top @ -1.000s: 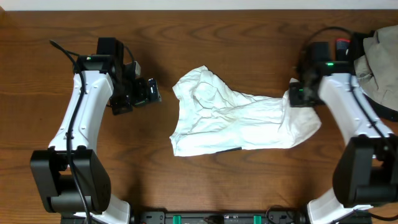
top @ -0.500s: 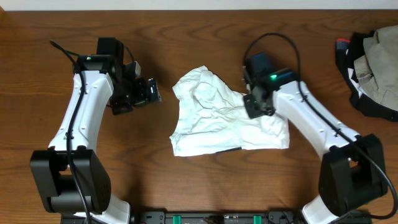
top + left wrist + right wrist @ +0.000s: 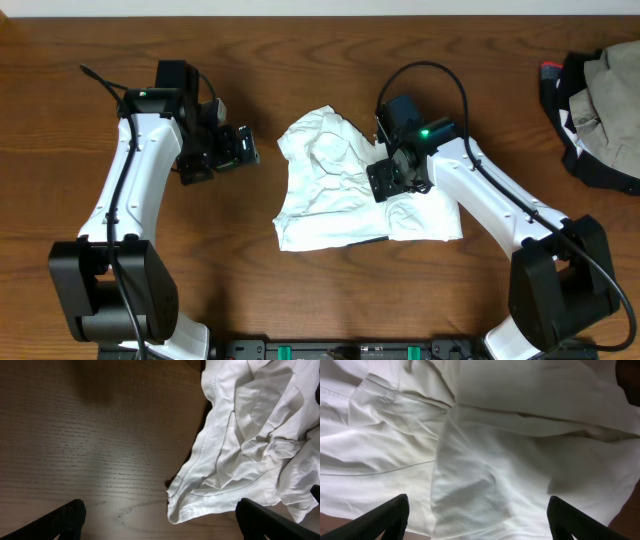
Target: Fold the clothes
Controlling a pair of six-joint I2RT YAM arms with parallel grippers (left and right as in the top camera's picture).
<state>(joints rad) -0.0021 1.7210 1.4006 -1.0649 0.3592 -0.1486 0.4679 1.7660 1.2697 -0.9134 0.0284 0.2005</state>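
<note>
Two arms stood at the wooden desk [image 3: 300, 60], one on each side, and each carried one tool with two fingers. One white garment [image 3: 335, 200] lay crumpled in the middle of the desk, between the arms. It was wrinkled and bunched higher at its far-left corner, and its right part was doubled over onto itself. A thin dark line showed at its near edge. The left tool [image 3: 243, 148] hung over bare wood just left of the garment and apart from it. In the left wrist view its two fingers [image 3: 65, 517] stood spread wide with nothing between them, and the garment's stitched hem lay ahead to the right. The right tool [image 3: 393, 182] hovered over the right half of the garment. In the right wrist view its two fingers [image 3: 385, 515] were likewise spread wide, with only folded white cloth below them and none of it pinched. Whether the fingertips touched the cloth could not be told. At the far right edge of the desk, well apart from the white garment, lay one heap of other clothes [image 3: 605, 95]. At least two pieces showed in it, a beige one on top of a dark one.
</note>
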